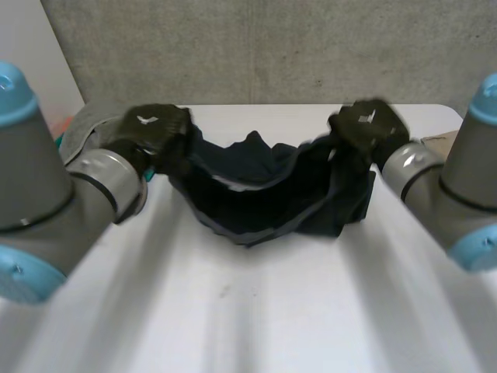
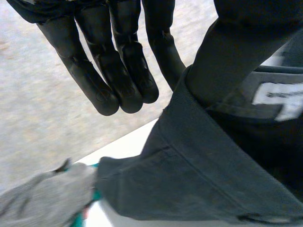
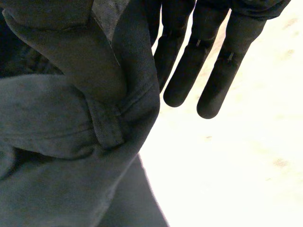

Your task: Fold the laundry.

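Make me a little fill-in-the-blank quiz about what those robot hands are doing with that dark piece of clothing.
1. The left hand and the right hand hold the dark garment up by opposite sides, so it sags in the ____.
2. Near the left hand lies a loose cloth; its colour is ____.
3. The table below the garment is coloured ____.

Missing words: middle; grey; white.

- left arm (image 1: 54, 186): grey cylinders; light-blue rounded caps; black seam ring
- right arm (image 1: 454, 183): same colours
- left hand (image 1: 155, 130), right hand (image 1: 366, 124): black; white fleck on back
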Controlling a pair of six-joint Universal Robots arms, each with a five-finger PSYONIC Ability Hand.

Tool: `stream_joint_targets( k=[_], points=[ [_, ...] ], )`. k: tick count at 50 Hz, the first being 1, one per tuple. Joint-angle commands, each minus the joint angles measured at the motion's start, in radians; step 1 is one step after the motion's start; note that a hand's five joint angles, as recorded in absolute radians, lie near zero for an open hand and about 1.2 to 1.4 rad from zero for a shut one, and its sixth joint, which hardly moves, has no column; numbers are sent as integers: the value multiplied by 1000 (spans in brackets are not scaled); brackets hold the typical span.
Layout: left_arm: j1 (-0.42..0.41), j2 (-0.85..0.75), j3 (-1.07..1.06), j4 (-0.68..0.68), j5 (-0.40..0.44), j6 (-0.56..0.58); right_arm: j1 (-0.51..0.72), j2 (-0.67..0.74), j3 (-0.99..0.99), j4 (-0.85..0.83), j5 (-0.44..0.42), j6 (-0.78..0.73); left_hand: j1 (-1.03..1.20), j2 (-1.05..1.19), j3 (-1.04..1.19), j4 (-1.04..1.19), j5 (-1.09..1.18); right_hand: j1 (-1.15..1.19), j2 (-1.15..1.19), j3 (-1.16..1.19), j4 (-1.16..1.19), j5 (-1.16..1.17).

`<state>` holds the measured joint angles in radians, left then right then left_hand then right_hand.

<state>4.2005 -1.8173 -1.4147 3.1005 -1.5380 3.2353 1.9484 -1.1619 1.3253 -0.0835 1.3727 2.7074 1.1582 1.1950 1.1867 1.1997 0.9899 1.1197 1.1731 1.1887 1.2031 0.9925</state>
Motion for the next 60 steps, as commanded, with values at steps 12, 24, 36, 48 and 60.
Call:
stream_joint_targets(
  k=[12,24,36,48,60],
  points=[
    [-457,-223,174,277,-297,-117,-155,232,-198,-697,-202,106,-30,-67,-59,-72,-37,277,223,208,193,229],
    [-534,-349,217,167,-128,-223,-253,282,-95,-601,-149,193,-984,-1020,-1012,-1025,-990,-945,-999,-1014,-1029,-992],
    [-409,-163,171,78,-102,-161,-281,19,-90,-6,57,100,-984,-1020,-1012,-1025,-990,-945,-999,-1014,-1029,-992],
    [-85,-217,209,46,-54,181,-134,-203,-28,571,88,3,-936,-973,-965,-977,-942,-842,-896,-912,-926,-890],
    [58,-477,319,-68,179,448,55,-147,301,285,213,64,-742,-779,-771,-784,-749,-831,-884,-900,-914,-878]
  ],
)
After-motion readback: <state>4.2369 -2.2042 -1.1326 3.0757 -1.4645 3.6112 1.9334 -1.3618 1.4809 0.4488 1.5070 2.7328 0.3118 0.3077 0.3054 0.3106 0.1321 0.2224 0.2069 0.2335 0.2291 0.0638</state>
